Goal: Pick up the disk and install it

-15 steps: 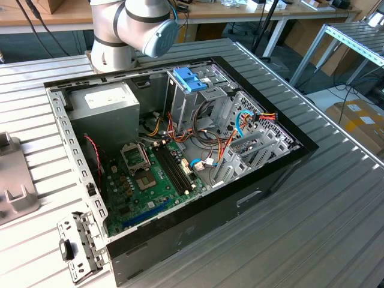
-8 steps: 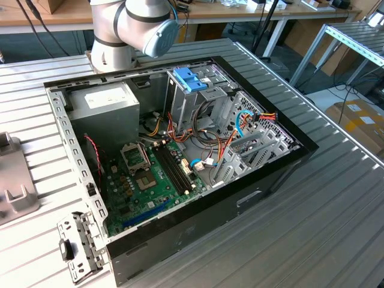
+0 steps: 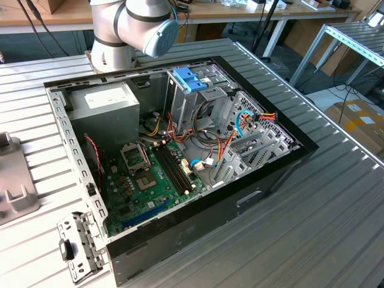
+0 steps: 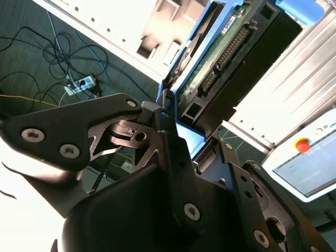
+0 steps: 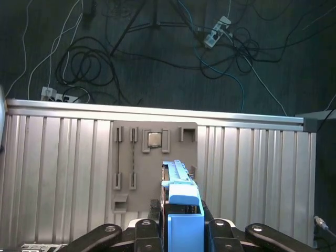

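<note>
The disk (image 4: pixel 231 58) has a dark body, a green circuit board and a bright blue carrier. My gripper (image 4: pixel 189 126) is shut on one end of it, black fingers (image 4: pixel 168 118) pressing both flat sides. In the first wrist view the disk (image 5: pixel 184 207) stands on edge between the fingers (image 5: pixel 154 210), its blue tab toward the camera, my gripper (image 5: pixel 181 212) closed around it. It hangs over a grey fixture plate (image 5: pixel 155 157) on the ribbed table. The open computer case (image 3: pixel 180 150) lies on the table in the exterior view.
The arm's base (image 3: pixel 132 30) stands behind the case. Inside are a grey power supply (image 3: pixel 111 99), a light-blue bracket (image 3: pixel 191 78) on the drive cage and the motherboard (image 3: pixel 150 174). A metal bracket (image 3: pixel 78 246) lies at the exterior view's front left. Cables (image 5: pixel 89 63) cover the floor.
</note>
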Controlling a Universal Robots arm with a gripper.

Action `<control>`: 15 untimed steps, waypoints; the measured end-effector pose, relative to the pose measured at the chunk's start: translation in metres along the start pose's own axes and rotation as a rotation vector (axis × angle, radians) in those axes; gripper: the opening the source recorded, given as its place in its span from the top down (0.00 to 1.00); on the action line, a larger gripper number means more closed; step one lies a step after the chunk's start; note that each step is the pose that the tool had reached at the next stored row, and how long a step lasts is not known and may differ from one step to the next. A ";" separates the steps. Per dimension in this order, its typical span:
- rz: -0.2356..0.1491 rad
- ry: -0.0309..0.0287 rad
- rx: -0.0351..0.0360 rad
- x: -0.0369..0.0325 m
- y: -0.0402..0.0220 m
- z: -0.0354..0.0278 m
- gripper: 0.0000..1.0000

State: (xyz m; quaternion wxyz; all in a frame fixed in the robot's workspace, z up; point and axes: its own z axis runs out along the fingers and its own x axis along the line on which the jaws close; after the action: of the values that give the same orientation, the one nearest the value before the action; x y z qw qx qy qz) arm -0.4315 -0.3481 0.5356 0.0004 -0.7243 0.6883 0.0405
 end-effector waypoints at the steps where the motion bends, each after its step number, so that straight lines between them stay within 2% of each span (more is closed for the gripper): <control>1: 0.000 0.0000 0.0000 0.0000 -0.0004 0.0001 0.63; 15: 0.000 0.0000 -0.0001 0.0010 -0.0079 0.0017 0.63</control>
State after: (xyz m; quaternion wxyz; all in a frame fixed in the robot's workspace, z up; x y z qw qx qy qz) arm -0.4236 -0.3486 0.5333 0.0004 -0.7243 0.6883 0.0405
